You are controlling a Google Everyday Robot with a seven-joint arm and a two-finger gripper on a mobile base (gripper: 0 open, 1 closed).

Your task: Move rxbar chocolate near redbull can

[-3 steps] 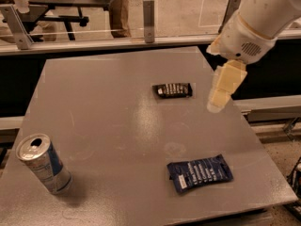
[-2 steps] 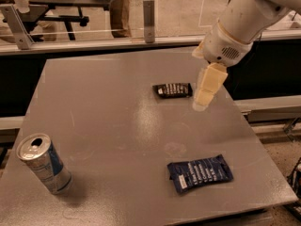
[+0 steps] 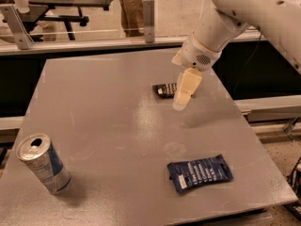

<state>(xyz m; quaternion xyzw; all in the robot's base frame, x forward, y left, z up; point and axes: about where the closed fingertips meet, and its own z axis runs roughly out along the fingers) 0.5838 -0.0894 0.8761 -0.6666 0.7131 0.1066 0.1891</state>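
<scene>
The rxbar chocolate (image 3: 164, 89) is a small black wrapper with white text, lying flat on the far right part of the grey table (image 3: 108, 126). My gripper (image 3: 181, 102) hangs from the white arm just above and in front of the bar and hides its right end. The redbull can (image 3: 43, 164) is a slim silver and blue can with a pull-tab top. It stands upright near the table's front left corner, far from the bar and the gripper.
A larger dark blue wrapper (image 3: 199, 173) lies near the table's front right edge. A rail with posts (image 3: 148, 14) runs behind the table's far edge, and a person's legs (image 3: 131, 8) stand beyond it. The table's right edge drops to the floor.
The arm and gripper have moved left and toward the rxbar chocolate, from right of it to partly over its right end. The bar, can and blue wrapper have not moved.
</scene>
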